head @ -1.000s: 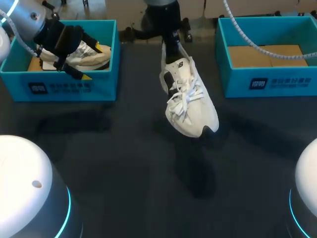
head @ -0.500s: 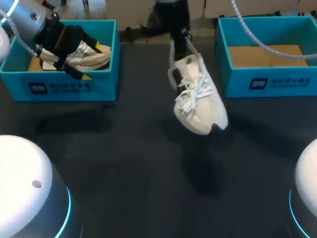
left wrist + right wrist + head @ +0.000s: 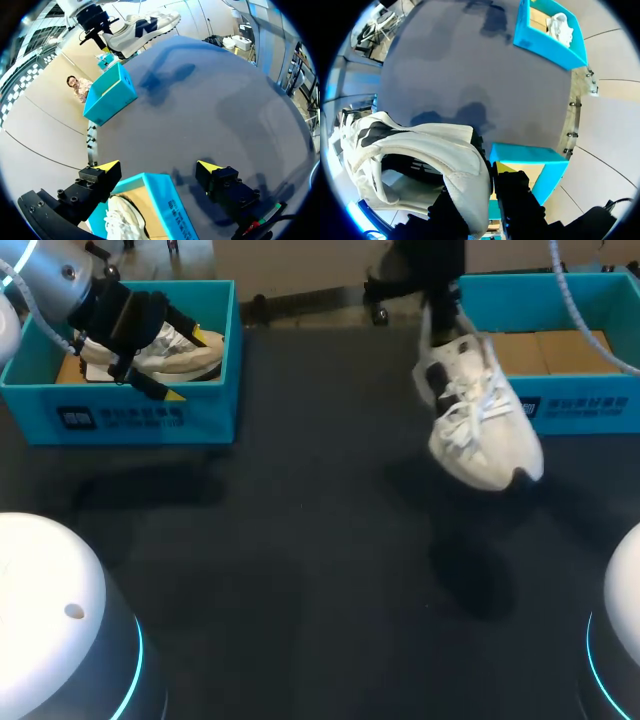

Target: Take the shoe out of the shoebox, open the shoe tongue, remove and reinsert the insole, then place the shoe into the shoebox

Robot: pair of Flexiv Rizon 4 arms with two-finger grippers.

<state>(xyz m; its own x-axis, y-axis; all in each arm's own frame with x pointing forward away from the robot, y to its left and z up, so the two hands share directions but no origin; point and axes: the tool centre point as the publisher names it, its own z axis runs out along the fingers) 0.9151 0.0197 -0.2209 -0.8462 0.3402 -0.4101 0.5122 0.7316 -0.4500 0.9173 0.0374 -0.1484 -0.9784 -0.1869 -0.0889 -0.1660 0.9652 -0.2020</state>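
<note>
A white shoe (image 3: 482, 420) hangs in the air, toe down, just in front of the right teal shoebox (image 3: 590, 405). My right gripper (image 3: 440, 328) is shut on its heel collar. In the right wrist view the heel collar (image 3: 465, 165) sits pinched between the dark fingers (image 3: 517, 192), with the right shoebox (image 3: 540, 157) below. My left gripper (image 3: 185, 365) stands open over the left teal shoebox (image 3: 150, 420), above a second white shoe (image 3: 185, 350). In the left wrist view its yellow fingertips (image 3: 107, 165) straddle that box's corner (image 3: 162, 200), and the held shoe (image 3: 142, 27) shows far off.
The right shoebox's floor is brown cardboard (image 3: 540, 348). Dark table (image 3: 300, 540) spreads between the two boxes and toward the front. Two white rounded robot bases (image 3: 50, 620) sit at the front corners.
My right arm has carried the shoe to the right, from the table's middle to just in front of the right shoebox. The left arm has not moved.
</note>
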